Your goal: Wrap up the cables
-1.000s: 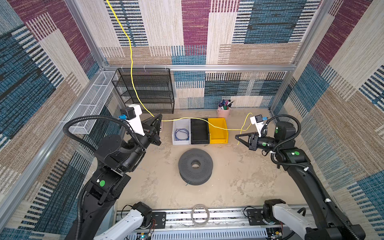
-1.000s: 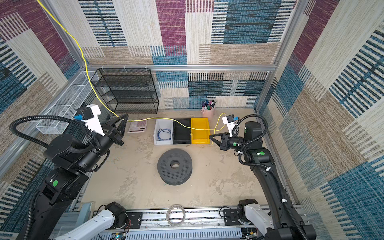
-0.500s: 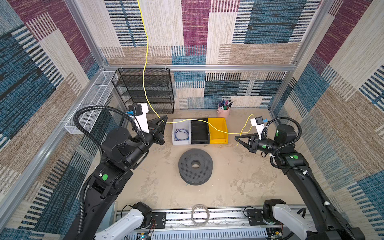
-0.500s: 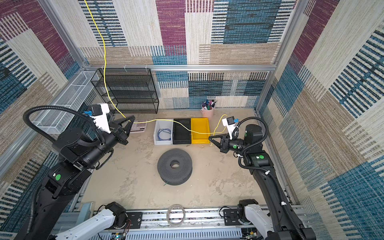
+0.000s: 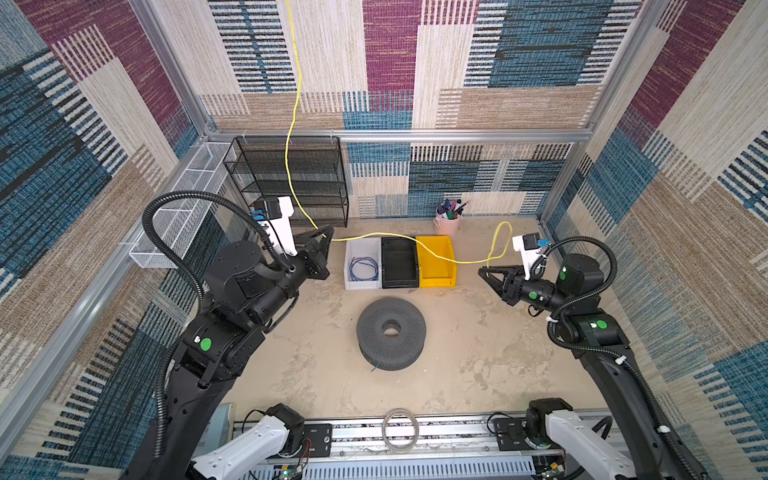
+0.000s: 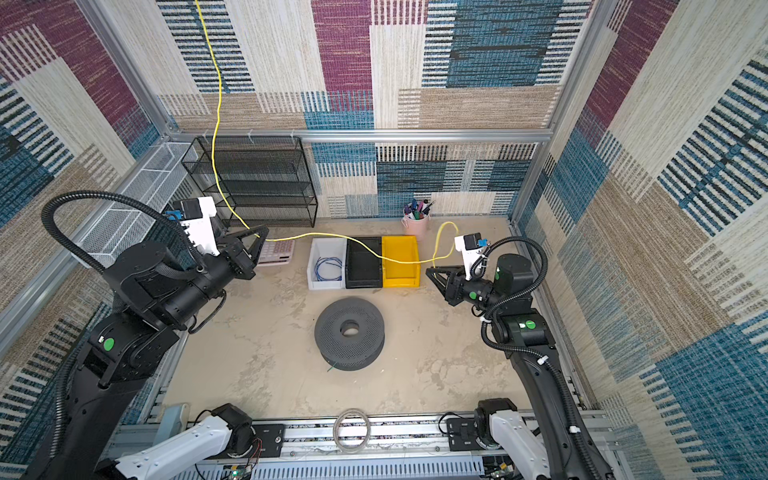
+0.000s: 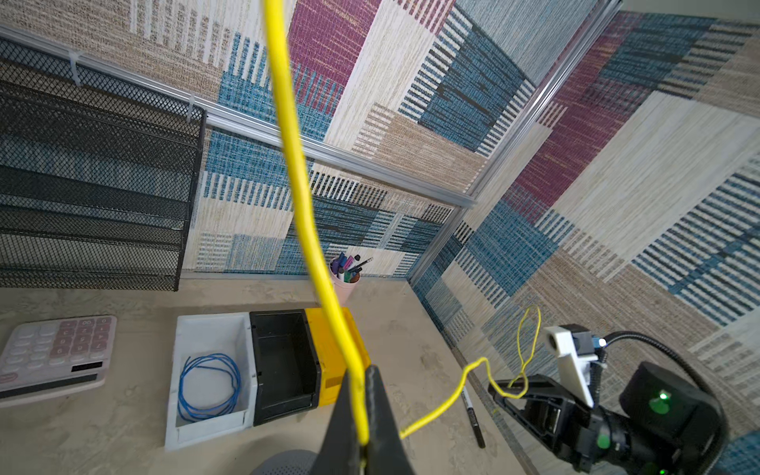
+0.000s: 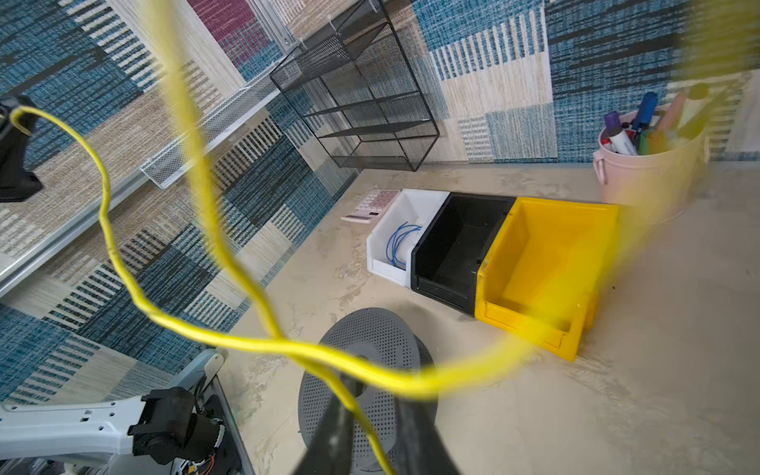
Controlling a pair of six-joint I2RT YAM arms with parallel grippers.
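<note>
Now thin wavy yellow cable [image 7: 306, 222] pinched in left gripper [image 7: 362, 370]; right gripper [image 5: 482, 273] slightly spread around it

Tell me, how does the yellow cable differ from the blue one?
The yellow cable hangs in the air, pinched in the left gripper and running across to the right gripper; the blue cable lies in the white bin. The yellow cable is strung out long, the blue cable coiled into small loops. Both are thin, flexible wires.
</note>
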